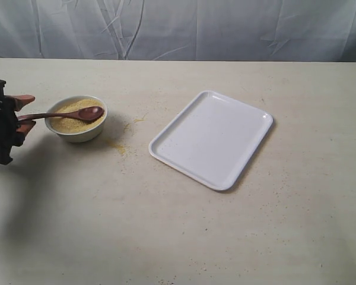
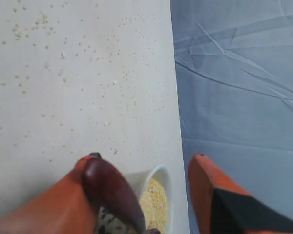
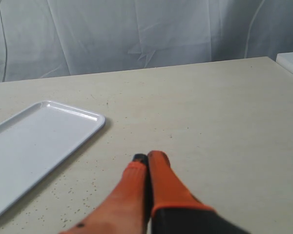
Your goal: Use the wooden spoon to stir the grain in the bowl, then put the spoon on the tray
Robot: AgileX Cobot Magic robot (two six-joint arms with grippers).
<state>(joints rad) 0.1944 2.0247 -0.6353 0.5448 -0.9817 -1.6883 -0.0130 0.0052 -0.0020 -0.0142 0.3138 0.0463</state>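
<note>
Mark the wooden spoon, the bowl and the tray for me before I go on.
wooden spoon (image 1: 90, 112): exterior view, on its oval scoop.
bowl (image 1: 80, 135): exterior view, on its front outer wall.
tray (image 1: 212, 138): exterior view, on its bare middle.

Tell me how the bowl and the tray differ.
The bowl is small and round, while the tray is a much larger rectangle with rounded corners. The bowl has deep sides, but the tray has only a low rim. The bowl holds grain with the spoon resting in it, and the tray holds nothing. Both are white and sit on the table.
</note>
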